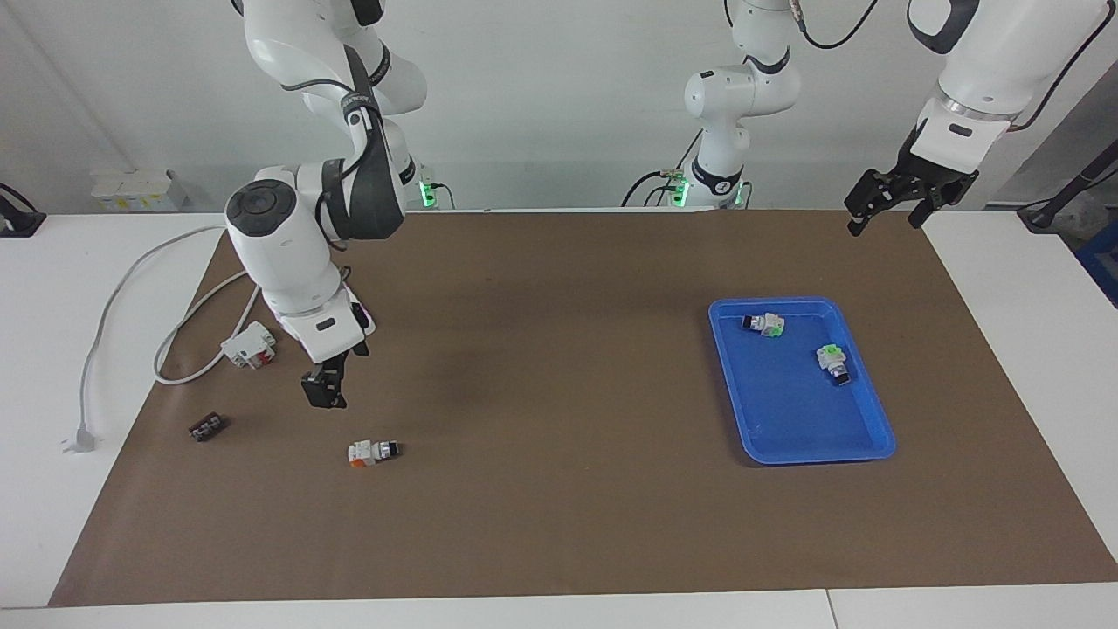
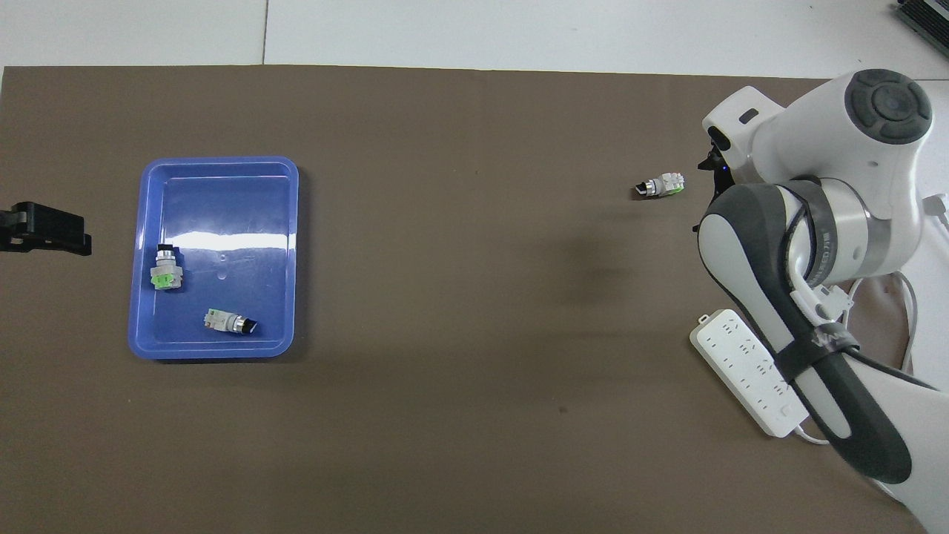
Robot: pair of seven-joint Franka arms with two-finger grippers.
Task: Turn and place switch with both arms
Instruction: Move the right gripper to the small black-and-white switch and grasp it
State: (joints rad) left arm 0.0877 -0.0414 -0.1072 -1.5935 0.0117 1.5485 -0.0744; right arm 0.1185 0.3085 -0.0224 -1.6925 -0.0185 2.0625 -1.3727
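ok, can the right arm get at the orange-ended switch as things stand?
Probably yes. The right end effector hangs open over bare mat just robot-side of the switch, which lies alone on the mat; nothing stands between them. The left end effector waits by the table's edge.

A broad white table (image 1: 52, 367) carries a large brown paper mat (image 1: 559, 524). A plain white wall (image 1: 559, 105) rises at the robots' end, evenly lit.

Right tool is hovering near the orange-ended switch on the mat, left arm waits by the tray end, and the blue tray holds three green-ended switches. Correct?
Not quite: the blue tray holds two green-ended switches, not three, as the overhead view shows. The right tool does hover near the orange-ended switch, and the left tool waits by the tray end.
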